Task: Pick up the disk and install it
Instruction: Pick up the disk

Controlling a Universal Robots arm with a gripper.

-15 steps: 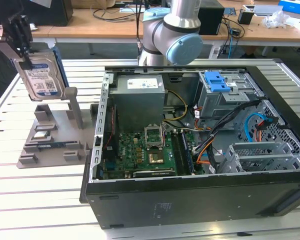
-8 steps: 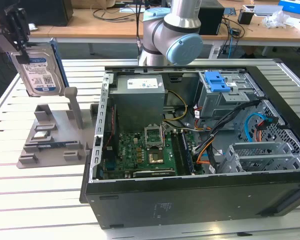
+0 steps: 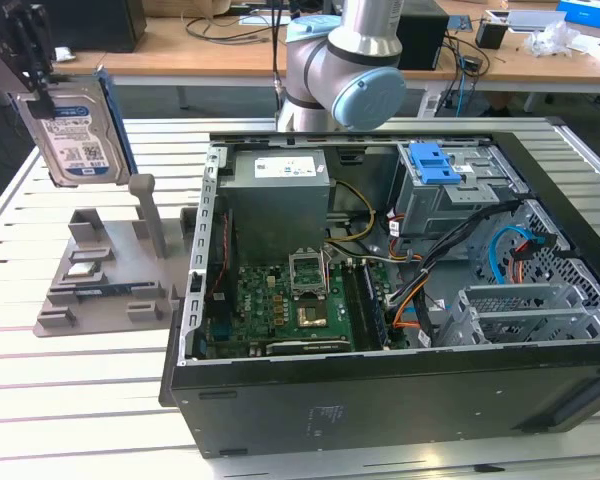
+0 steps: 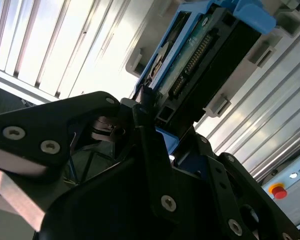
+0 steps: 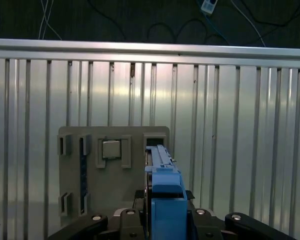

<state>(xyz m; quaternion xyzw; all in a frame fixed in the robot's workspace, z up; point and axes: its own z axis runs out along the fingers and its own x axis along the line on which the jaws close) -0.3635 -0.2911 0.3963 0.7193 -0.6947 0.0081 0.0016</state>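
Note:
In the exterior view the disk (image 3: pixel 80 135), a silver drive with a white-and-blue label and a blue bracket, hangs upright in the air at the exterior view's far left. It is above the grey holder stand (image 3: pixel 105 270). My gripper (image 3: pixel 38 92) is shut on its upper end. The first wrist view looks down the disk's blue edge (image 5: pixel 165 192) between my gripper's black fingers (image 5: pixel 135 220), with the grey stand (image 5: pixel 90 165) below. The second wrist view shows the disk's circuit-board side (image 4: pixel 200 55) clamped in my gripper (image 4: pixel 150 120).
An open computer case (image 3: pixel 380 400) lies on the slatted metal table (image 3: pixel 70 400). Inside are a grey power-supply box (image 3: pixel 278 195), a motherboard (image 3: pixel 290 305), cables, and a drive cage (image 3: pixel 460 200) with a blue latch piece (image 3: pixel 435 162). The stand holds a small chip (image 5: pixel 110 149).

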